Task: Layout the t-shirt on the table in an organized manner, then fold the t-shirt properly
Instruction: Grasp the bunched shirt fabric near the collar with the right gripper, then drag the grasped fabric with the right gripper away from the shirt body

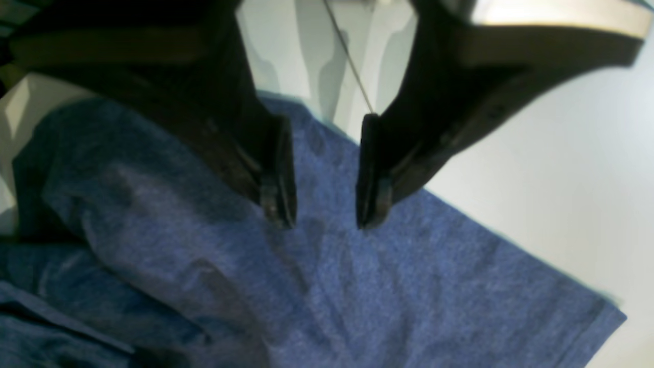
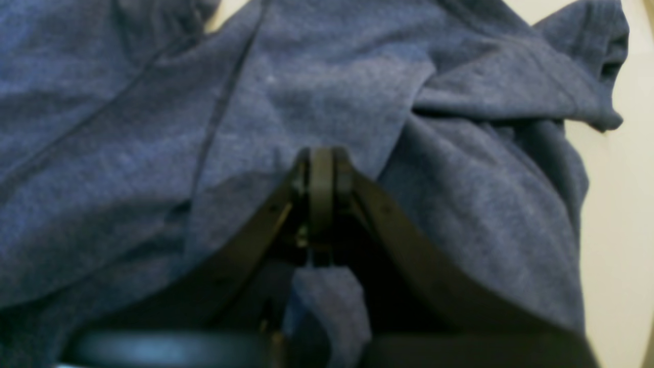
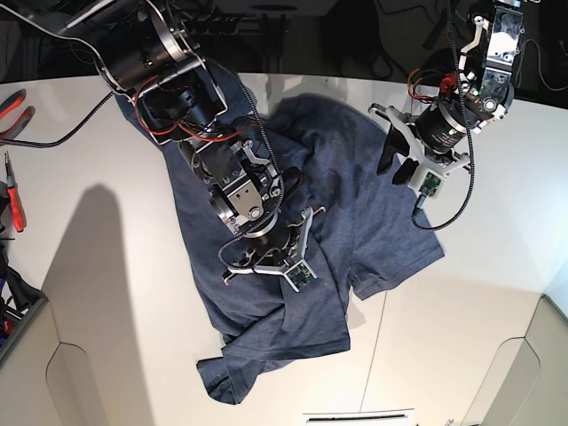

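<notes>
The navy-blue t-shirt (image 3: 364, 222) lies crumpled and spread across the middle of the white table (image 3: 106, 266), with one sleeve pointing to the front edge. My right gripper (image 3: 266, 262) is down in the middle of the cloth. In the right wrist view its fingertips (image 2: 321, 174) are pressed together, and the t-shirt (image 2: 127, 153) lies behind the fingers. My left gripper (image 1: 324, 220) hovers part open above a flat part of the t-shirt (image 1: 383, 286) near its edge, beside bare table (image 1: 562, 179). The base view shows that left gripper (image 3: 401, 169) at the shirt's right side. No lettering shows on the t-shirt.
Red-handled pliers (image 3: 13, 111) and another red tool (image 3: 16, 195) lie at the table's left edge. A thin dark seam (image 3: 377, 346) runs toward the front edge. Cables hang from both arms.
</notes>
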Robot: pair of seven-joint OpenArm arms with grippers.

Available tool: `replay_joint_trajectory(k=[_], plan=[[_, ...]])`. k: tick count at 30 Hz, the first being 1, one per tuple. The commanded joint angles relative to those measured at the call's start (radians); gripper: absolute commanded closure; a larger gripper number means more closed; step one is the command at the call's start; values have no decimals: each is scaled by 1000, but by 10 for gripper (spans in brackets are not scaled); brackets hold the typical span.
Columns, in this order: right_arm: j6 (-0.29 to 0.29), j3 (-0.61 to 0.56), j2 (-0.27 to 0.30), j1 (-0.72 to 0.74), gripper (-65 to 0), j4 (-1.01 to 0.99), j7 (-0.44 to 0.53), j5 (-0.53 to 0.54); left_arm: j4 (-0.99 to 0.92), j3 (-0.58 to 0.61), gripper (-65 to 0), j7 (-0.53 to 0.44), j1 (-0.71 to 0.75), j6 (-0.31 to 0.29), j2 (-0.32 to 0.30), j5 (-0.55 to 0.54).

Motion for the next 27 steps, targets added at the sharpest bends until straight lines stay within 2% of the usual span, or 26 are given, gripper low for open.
replay_joint_trajectory(k=[1,6,9,12,14,15,17,18,19,23,24,25,27], plan=[[-21,1,-8,22,0,26,31,-3,14,-5,-232,-18,-3,-10,-8,-9],[-110,1,-8,22,0,48,35,-10,14,-5,-232,-19,-9,-10,-8,-9],[-140,1,-8,22,0,55,34,-47,14,-5,-232,-19,-12,-10,-8,-10],[-142,1,-8,21,0,55,34,-47,14,-5,-232,-19,-19,-10,-8,-10],[-109,1,-8,21,0,55,33,-47,14,-5,-232,-19,-29,-10,-8,-10],[-87,1,-8,21,-66,55,33,-47,14,-5,-232,-19,-35,-10,-8,-10],[-41,1,-8,16,-302,54,34,-32,14,-5,-232,-19,-42,-8,-8,-10],[-34,1,-8,16,-373,50,33,-14,13,-5,-232,-19,-42,-6,-8,-10],[-32,1,-8,15,-388,41,33,1,13,-4,-232,-19,-42,-6,-8,-10],[-30,1,-8,16,-382,-19,34,5,13,-4,-232,-19,-42,-7,-8,-10],[-30,1,-8,16,-358,-34,34,6,14,-5,-232,-19,-42,-7,-8,-10],[-30,1,-8,16,-310,-46,35,5,14,-4,-232,-19,-42,-7,-8,-10],[-31,1,-8,16,-159,-58,35,5,14,-5,-232,-19,-42,-7,-8,-10]])
